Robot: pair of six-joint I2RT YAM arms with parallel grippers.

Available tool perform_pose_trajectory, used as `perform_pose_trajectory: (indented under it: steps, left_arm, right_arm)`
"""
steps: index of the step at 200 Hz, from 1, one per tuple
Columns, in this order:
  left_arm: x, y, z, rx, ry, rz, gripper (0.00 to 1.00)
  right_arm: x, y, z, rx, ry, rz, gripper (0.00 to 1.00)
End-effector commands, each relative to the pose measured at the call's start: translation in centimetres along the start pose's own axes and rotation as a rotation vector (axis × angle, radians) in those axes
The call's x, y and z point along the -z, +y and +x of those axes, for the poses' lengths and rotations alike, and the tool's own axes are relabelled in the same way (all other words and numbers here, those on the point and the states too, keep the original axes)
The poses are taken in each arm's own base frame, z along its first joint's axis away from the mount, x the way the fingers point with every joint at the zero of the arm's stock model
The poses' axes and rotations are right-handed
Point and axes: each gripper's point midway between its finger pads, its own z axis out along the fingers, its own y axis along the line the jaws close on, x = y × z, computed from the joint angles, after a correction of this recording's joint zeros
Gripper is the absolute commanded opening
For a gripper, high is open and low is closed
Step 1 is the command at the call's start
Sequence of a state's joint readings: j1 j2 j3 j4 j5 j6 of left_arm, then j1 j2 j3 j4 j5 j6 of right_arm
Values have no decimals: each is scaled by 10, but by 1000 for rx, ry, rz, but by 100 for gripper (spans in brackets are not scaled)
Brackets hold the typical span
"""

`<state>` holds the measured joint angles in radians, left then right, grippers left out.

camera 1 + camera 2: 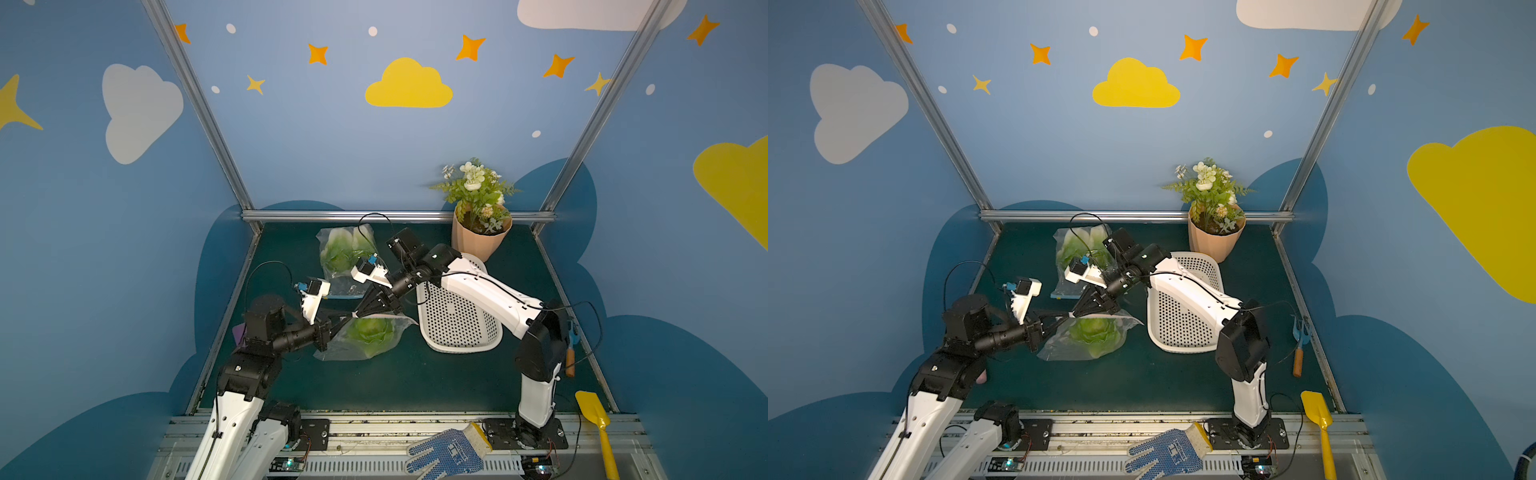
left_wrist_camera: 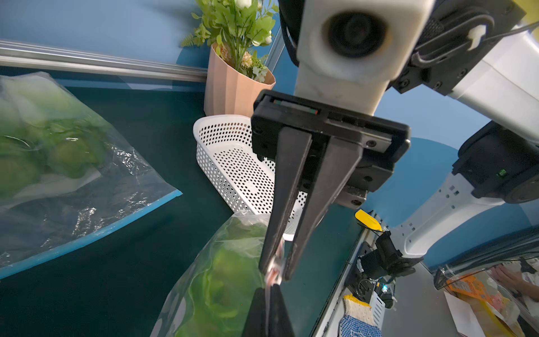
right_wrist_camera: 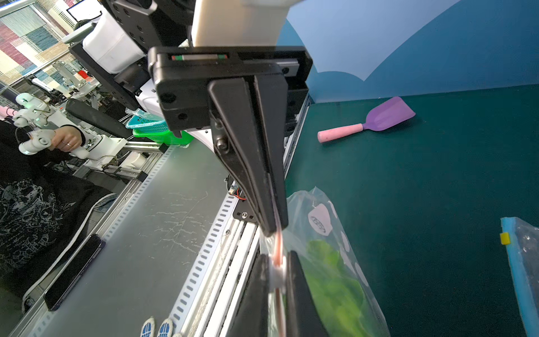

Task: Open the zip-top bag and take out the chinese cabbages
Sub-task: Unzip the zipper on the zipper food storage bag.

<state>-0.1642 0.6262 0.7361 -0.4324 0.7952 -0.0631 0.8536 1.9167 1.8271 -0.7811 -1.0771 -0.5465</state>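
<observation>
A clear zip-top bag point(image 1: 388, 328) with a pink zip strip hangs just above the green table, and a green chinese cabbage point(image 1: 370, 334) shows through it. My left gripper point(image 1: 350, 316) is shut on the bag's zip edge point(image 2: 269, 287). My right gripper point(image 1: 360, 311) meets it tip to tip and is shut on the white zip slider point(image 3: 277, 274). A second bag point(image 1: 345, 257) with a blue zip strip lies at the back and holds more chinese cabbages point(image 2: 58, 146). Both top views show the two grippers pinching the same top edge point(image 1: 1072, 315).
A white perforated basket point(image 1: 457, 320) lies tilted right of the held bag, under the right arm. A potted white-flowered plant point(image 1: 478, 241) stands at the back right. A purple scoop point(image 3: 388, 115), a yellow shovel point(image 1: 598, 419), a small wooden-handled tool point(image 1: 570, 357) and a dotted glove point(image 1: 449, 453) lie around the edges.
</observation>
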Motion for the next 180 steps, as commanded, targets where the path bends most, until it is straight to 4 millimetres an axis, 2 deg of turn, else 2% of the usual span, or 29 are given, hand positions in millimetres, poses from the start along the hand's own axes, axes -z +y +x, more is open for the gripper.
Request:
perform_pose_trajectory:
  steps: [1,90,180]
  left_arm:
    - [3,10,-2,-21,-25,-66,5]
    - [8,20,-3,-31,-44,-144,5]
    - [15,32,-1,-39,-57,-235,5]
  right_arm:
    - [3,-1,3,-34,10,-2,0]
    - [8,-12,14,-62,25,50,0]
    - [23,-18,27,-90,19,124,0]
